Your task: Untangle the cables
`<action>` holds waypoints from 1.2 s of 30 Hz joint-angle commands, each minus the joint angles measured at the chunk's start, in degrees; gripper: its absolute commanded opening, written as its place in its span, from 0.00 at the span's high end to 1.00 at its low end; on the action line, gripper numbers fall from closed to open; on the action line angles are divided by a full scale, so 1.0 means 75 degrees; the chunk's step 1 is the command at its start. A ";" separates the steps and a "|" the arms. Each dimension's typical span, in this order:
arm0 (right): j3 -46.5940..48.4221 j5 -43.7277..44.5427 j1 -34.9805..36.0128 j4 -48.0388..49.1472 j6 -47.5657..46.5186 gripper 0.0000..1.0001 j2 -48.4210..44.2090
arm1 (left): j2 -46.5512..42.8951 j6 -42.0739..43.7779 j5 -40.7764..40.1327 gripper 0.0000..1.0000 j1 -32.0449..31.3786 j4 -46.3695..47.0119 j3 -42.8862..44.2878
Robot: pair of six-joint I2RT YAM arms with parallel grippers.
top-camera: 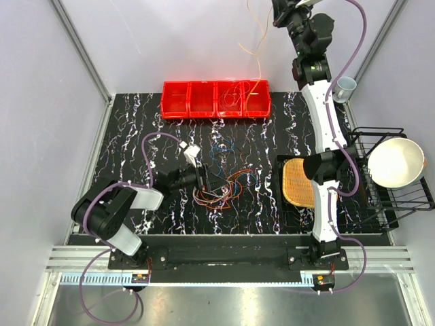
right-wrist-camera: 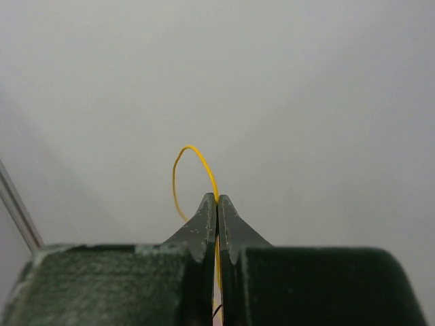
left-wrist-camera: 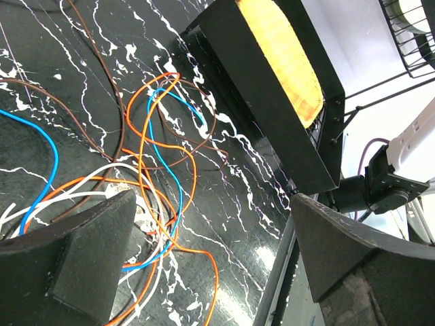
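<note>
Red bins (top-camera: pixel 204 113) behind cable heap (top-camera: pixel 219 189); L gripper (left-wrist-camera: pixel 212 200) agape, R gripper (right-wrist-camera: pixel 217 199) pinching yellow cable (right-wrist-camera: pixel 190 147)

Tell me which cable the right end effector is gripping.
The yellow cable: it alone is pinched in the shut right end effector. The other cables, orange, blue, brown and white, lie tangled on the table by the left end effector.
</note>
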 commanded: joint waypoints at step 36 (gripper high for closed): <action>0.0291 0.0022 -0.0587 0.3720 0.0477 1.00 0.1230 | 0.0205 0.0173 -0.0073 0.03 -0.0060 0.0158 0.0446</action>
